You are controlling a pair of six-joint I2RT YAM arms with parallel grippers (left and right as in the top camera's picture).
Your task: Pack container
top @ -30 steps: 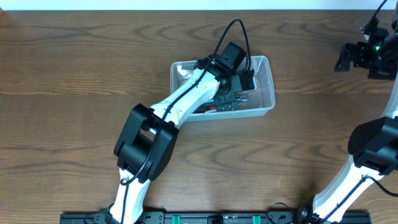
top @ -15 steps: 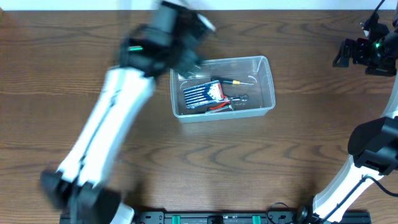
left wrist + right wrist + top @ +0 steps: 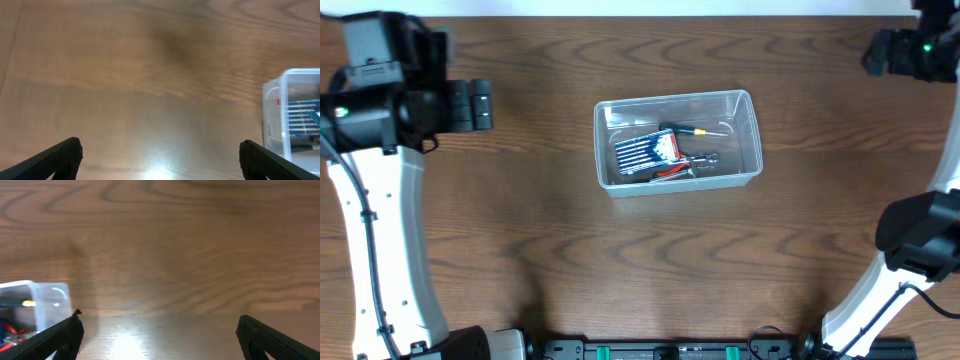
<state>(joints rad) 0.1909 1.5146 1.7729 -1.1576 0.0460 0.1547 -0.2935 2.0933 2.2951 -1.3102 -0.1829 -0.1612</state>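
Note:
The clear plastic container (image 3: 753,128) stands in the middle of the wooden table. Inside lie a blue drill-bit case (image 3: 645,152), a yellow-tipped screwdriver (image 3: 697,131) and red-handled pliers (image 3: 682,169). My left gripper (image 3: 481,105) hovers well left of the container, open and empty. Its wrist view has the left gripper (image 3: 160,160) over bare wood, with the container (image 3: 274,117) at the right edge. My right gripper (image 3: 873,52) sits at the far top right, also open and empty. In the right wrist view, the right gripper (image 3: 160,337) is over bare wood and the container (image 3: 47,297) is at the lower left.
The wooden table (image 3: 620,270) surrounds the container on all sides. The right arm's black and white links (image 3: 920,250) stand along the right edge. A black rail (image 3: 670,350) runs along the front edge.
The left arm has pulled out of the container and swung far to the left, its gripper open. The right gripper has shifted a little toward the table's back edge.

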